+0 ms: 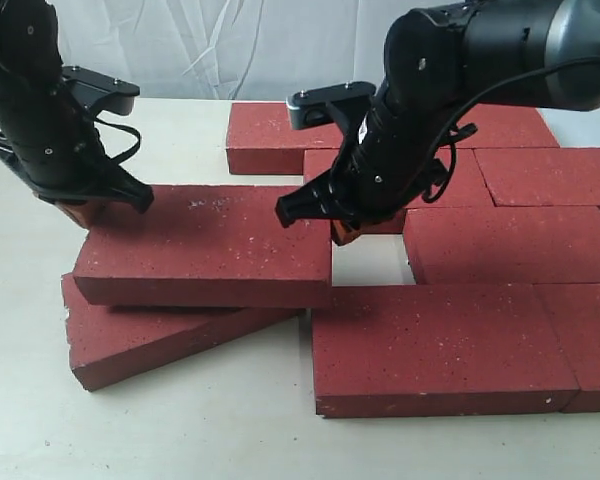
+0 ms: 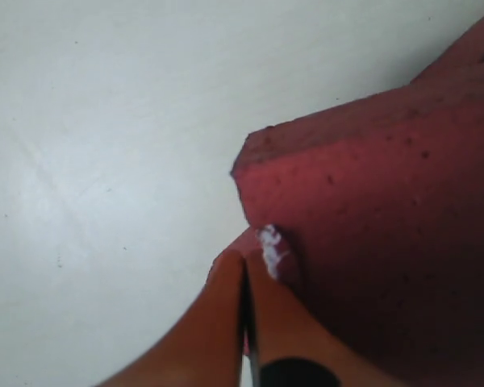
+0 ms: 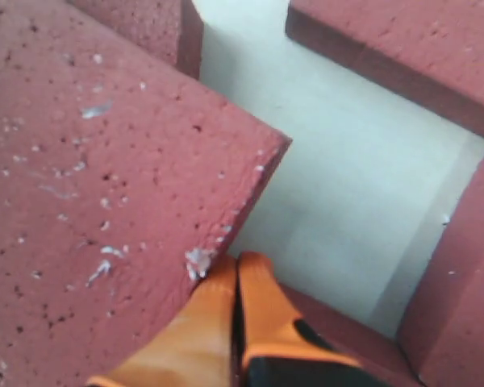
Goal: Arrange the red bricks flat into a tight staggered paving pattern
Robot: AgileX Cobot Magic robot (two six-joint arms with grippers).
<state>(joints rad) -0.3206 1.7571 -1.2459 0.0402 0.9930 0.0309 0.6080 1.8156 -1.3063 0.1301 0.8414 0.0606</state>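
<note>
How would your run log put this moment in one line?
top brick: over tilted brick | left gripper: shut, at its left end | right gripper: shut, at its right end

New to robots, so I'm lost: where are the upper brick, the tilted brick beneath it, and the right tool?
Upper brick (image 1: 210, 235): exterior view, middle of top face.
Tilted brick (image 1: 140, 335): exterior view, its exposed part.
Right tool (image 3: 238, 266): right wrist view, between its orange fingertips.
</note>
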